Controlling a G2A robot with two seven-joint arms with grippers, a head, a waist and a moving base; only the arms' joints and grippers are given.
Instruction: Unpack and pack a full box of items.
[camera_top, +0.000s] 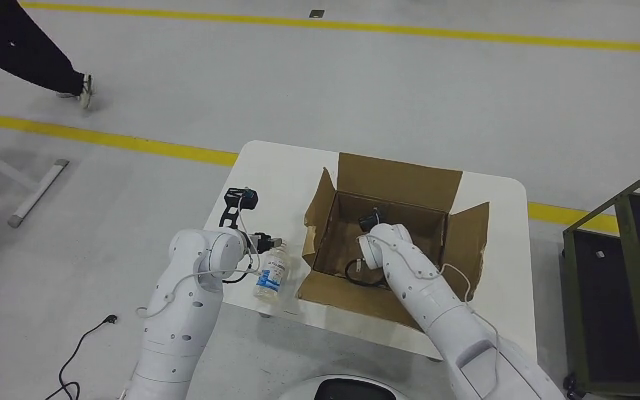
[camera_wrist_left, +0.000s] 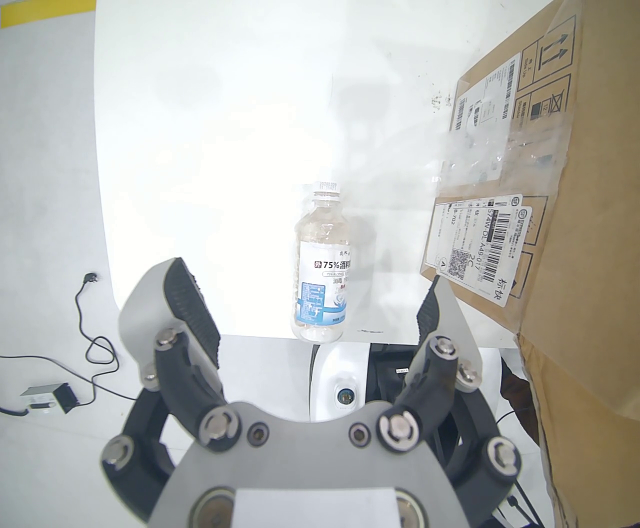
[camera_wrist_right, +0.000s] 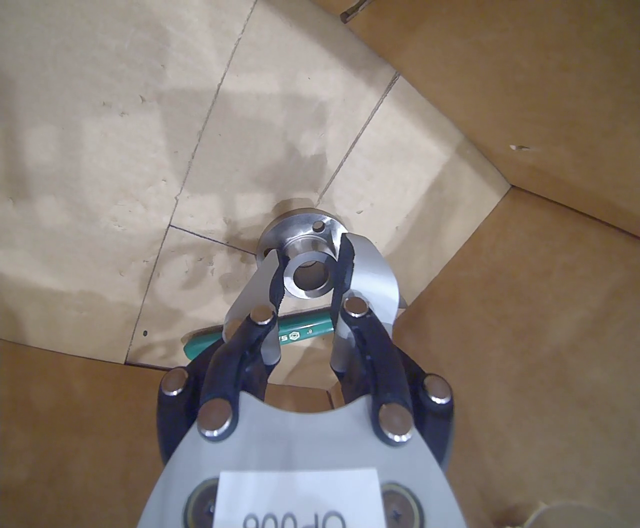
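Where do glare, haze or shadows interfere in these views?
Left wrist view: a pale hazy streak runs from the bottle onto the cardboard box labels, and the table glares white. Right wrist view: soft shadows fall on the box floor around the metal flange in the right gripper. Top view: even light.

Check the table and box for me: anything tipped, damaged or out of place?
The clear bottle lies on its side at the table's robot-side edge, its base seemingly just past the rim, so it could roll off. Crumpled clear tape trails off the cardboard box.
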